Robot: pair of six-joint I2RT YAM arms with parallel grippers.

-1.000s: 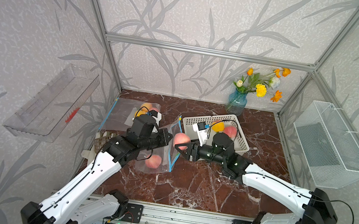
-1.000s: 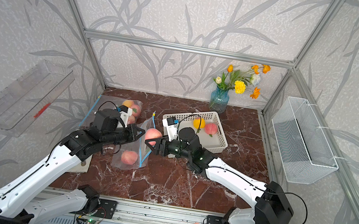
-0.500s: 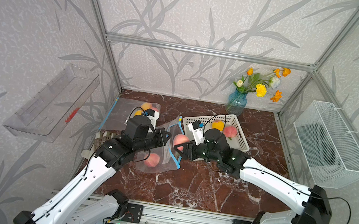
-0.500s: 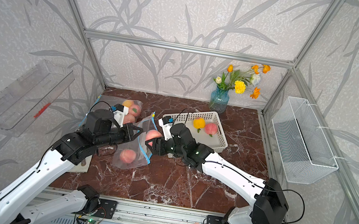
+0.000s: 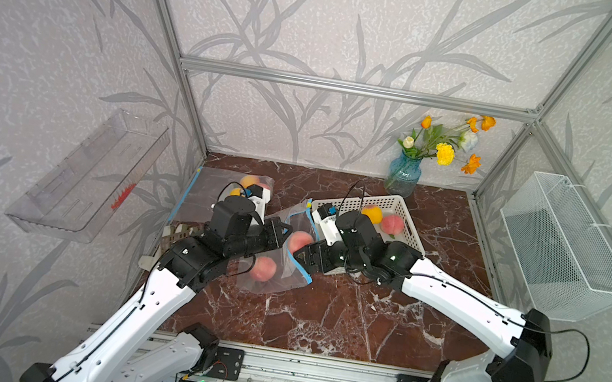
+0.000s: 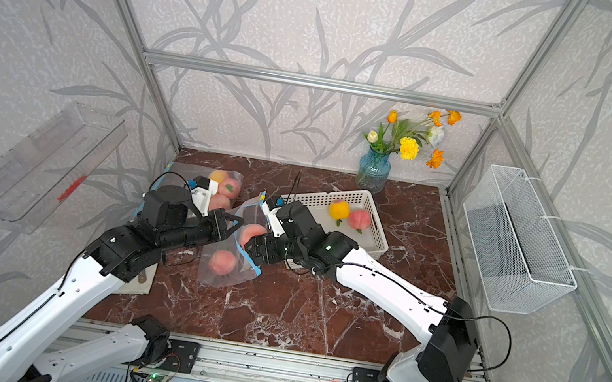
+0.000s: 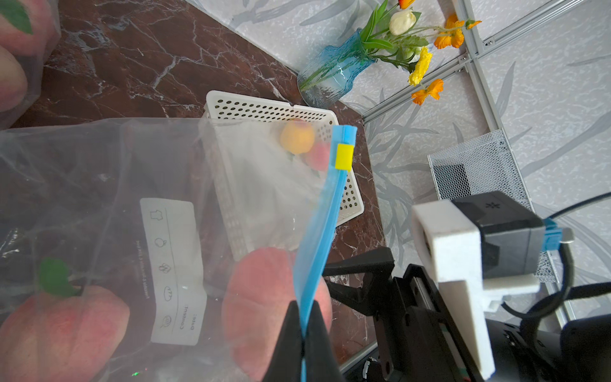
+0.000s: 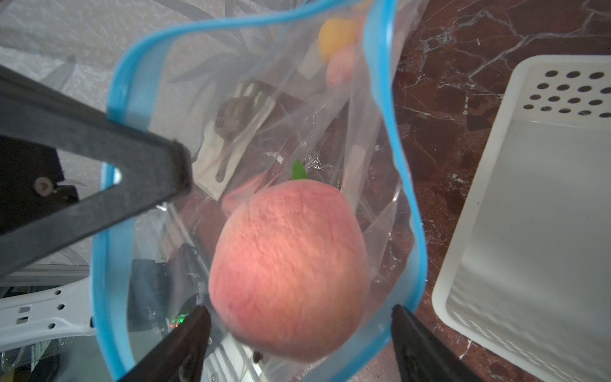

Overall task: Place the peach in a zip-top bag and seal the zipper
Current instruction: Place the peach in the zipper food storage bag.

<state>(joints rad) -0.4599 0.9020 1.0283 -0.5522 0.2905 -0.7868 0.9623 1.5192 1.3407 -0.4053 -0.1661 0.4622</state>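
The zip-top bag (image 5: pixel 274 278) stands open on the marble, with one peach (image 5: pixel 263 268) lying inside it. My left gripper (image 7: pixel 302 307) is shut on the bag's blue zipper strip (image 7: pixel 325 215) and holds the mouth up. The yellow slider (image 7: pixel 344 157) sits at the strip's far end. A second peach (image 8: pixel 291 268) is in the bag's mouth, inside the blue rim (image 8: pixel 396 132). My right gripper (image 8: pixel 299 312) stands open around that peach, with a gap on each side. In both top views this peach (image 5: pixel 300 241) (image 6: pixel 253 231) lies between the two grippers.
A white perforated basket (image 5: pixel 407 220) behind the right gripper holds a yellow fruit and a peach. Another bag with fruit (image 5: pixel 221 187) lies at the back left. A blue vase of flowers (image 5: pixel 402 176) stands at the back. A wire basket (image 5: pixel 561 249) hangs on the right wall.
The right gripper has stayed by the peach at the bag's mouth and widened its jaws off it. The left gripper has kept its hold on the zipper strip.
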